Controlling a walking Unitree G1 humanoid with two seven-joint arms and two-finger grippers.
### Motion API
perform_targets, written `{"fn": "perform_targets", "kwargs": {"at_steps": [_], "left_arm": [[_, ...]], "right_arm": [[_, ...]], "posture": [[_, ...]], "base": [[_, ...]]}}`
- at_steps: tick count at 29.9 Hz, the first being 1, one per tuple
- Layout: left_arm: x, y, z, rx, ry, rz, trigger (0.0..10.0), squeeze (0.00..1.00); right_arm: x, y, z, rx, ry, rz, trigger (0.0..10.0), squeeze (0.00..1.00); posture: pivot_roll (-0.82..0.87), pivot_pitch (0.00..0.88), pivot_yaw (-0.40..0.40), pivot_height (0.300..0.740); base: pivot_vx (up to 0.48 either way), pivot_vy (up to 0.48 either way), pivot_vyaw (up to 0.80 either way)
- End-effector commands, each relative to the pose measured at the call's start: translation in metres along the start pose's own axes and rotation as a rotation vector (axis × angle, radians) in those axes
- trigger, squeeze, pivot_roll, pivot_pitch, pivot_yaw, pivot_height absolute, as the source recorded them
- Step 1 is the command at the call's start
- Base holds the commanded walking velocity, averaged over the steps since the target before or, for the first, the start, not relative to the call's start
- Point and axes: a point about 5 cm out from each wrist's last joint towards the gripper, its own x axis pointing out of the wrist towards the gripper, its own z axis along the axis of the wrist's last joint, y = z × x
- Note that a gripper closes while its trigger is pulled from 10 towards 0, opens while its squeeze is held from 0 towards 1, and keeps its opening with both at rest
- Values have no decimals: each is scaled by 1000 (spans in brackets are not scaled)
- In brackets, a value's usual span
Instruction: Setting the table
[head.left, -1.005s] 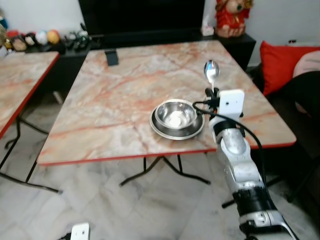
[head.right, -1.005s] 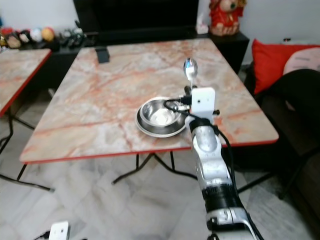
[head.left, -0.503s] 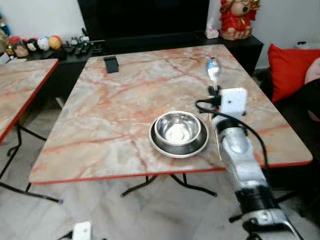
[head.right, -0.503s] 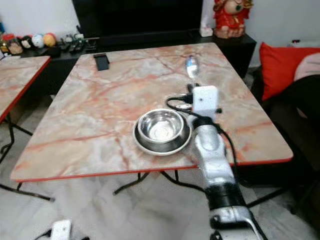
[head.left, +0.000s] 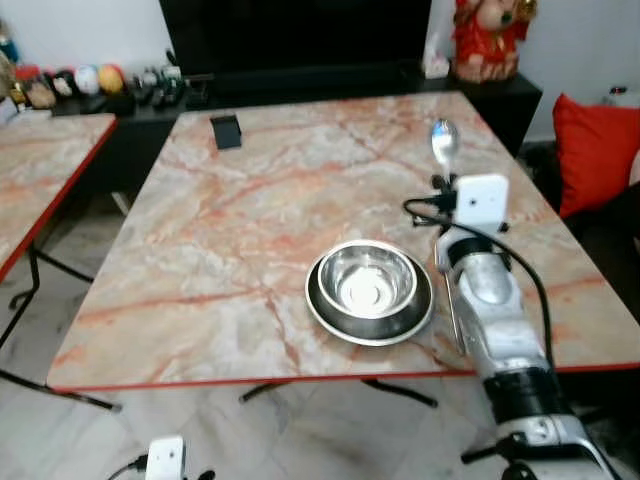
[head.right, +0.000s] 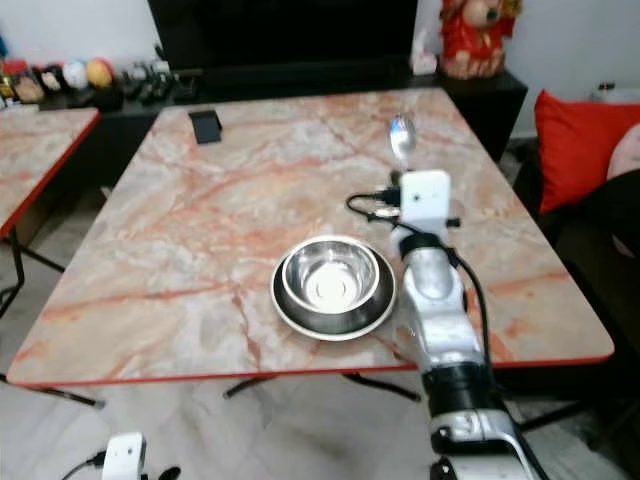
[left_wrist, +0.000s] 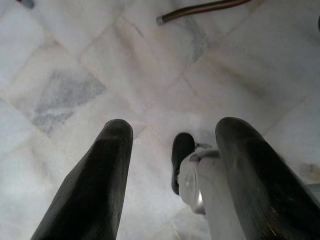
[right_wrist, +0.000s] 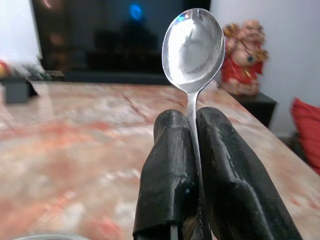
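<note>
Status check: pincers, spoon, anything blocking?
Right pincer shut on spoon, right of bowl. Left pincer open, idle over floor. Nothing blocking.

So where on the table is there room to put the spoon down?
The right gripper holds the spoon over the table. Bare marble lies beyond the cutlery just right of the bowl on its plate, out to the table's right edge. The left half is bare too, up to the small black thing at the far side.
</note>
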Motion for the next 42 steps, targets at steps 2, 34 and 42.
{"fn": "perform_targets", "kwargs": {"at_steps": [2,34,42], "left_arm": [[-1,5,-3,-2,16,15,10000,0],[0,6,1,5,19,-3,10000,0],[0,6,1,6,19,-3,10000,0]], "right_arm": [[-1,-10,3,3,51,-13,10000,0],[-32,-46,-52,43,489,3,10000,0],[-33,-43,-62,91,500,-2,10000,0]], "posture": [[-92,0,55,740],[-105,7,73,740],[-97,17,74,740]], "base": [[0,0,0],[0,0,0],[0,0,0]]}}
